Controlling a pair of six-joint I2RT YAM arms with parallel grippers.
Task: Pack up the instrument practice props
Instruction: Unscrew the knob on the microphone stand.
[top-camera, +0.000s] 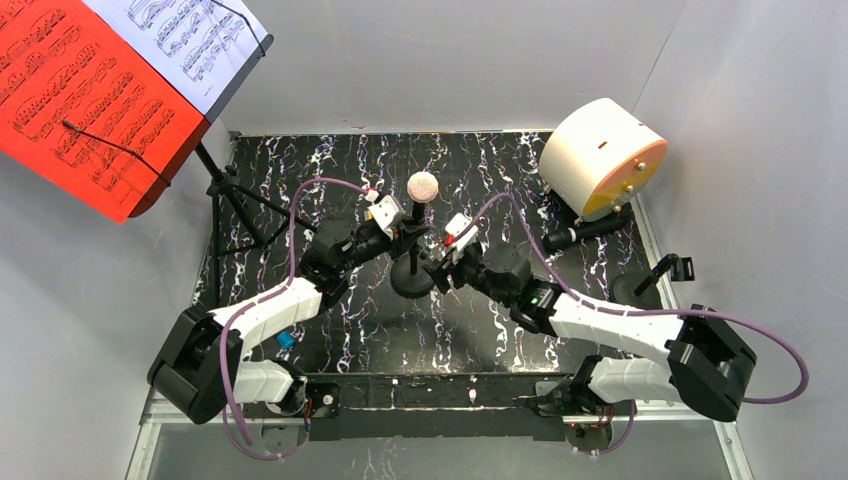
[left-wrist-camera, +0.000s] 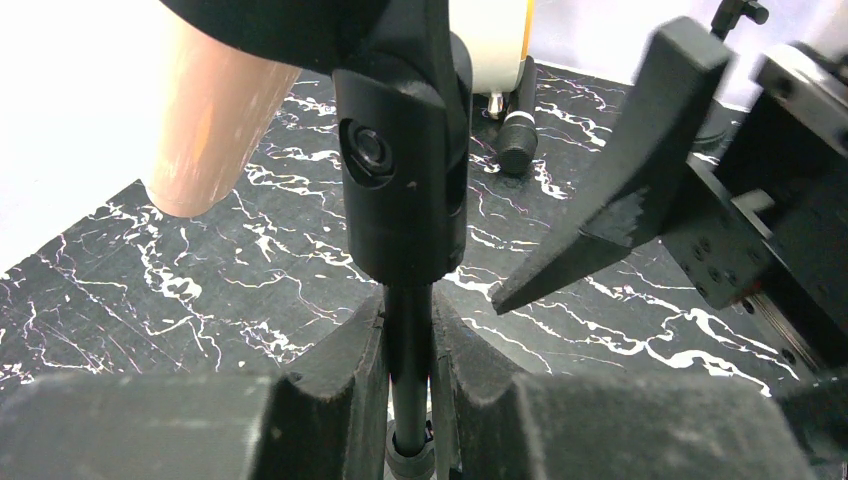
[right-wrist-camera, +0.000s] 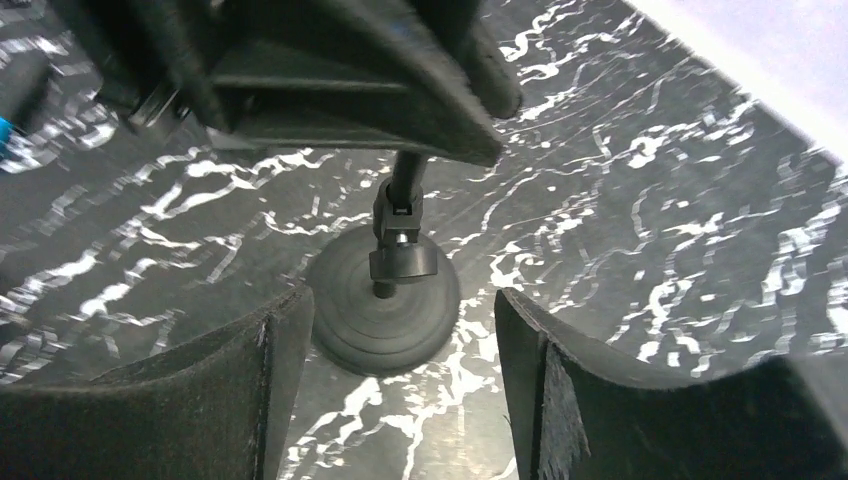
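Pale grey walls close in a black counter (top-camera: 480, 330) veined with white. At its middle stands a beige-headed microphone (top-camera: 423, 187) on a thin black pole (left-wrist-camera: 410, 350) that rises from a round base (right-wrist-camera: 385, 300).

The left pincer (top-camera: 408, 235) is clamped on the pole partway up, just under the black clip (left-wrist-camera: 405, 170) that carries the microphone. The left wrist view shows both fingers (left-wrist-camera: 330, 390) pressed against the pole.

The right pincer (right-wrist-camera: 400, 330) hangs just beside the pole, lower down. Its fingers stand apart with nothing between them, and the round base lies on the counter below the gap. One of its fingers appears in the left wrist view as a dark wedge just right of the clip.

In the far left corner stands a black tripod music rack (top-camera: 232, 200). It holds a red sheet (top-camera: 80, 100) and a white sheet (top-camera: 190, 35) side by side under thin wire arms. Its legs stand near the left arm.

At the far right, a big white cylinder with an orange face (top-camera: 603, 158) rests on its side. A black microphone (top-camera: 585, 230) lies on the counter just in front of it. Near the right edge is a second round base (top-camera: 630, 288) with a short upright and a holder (top-camera: 675, 268), close to the right forearm. Purple cables (top-camera: 300, 200) loop from both arms.
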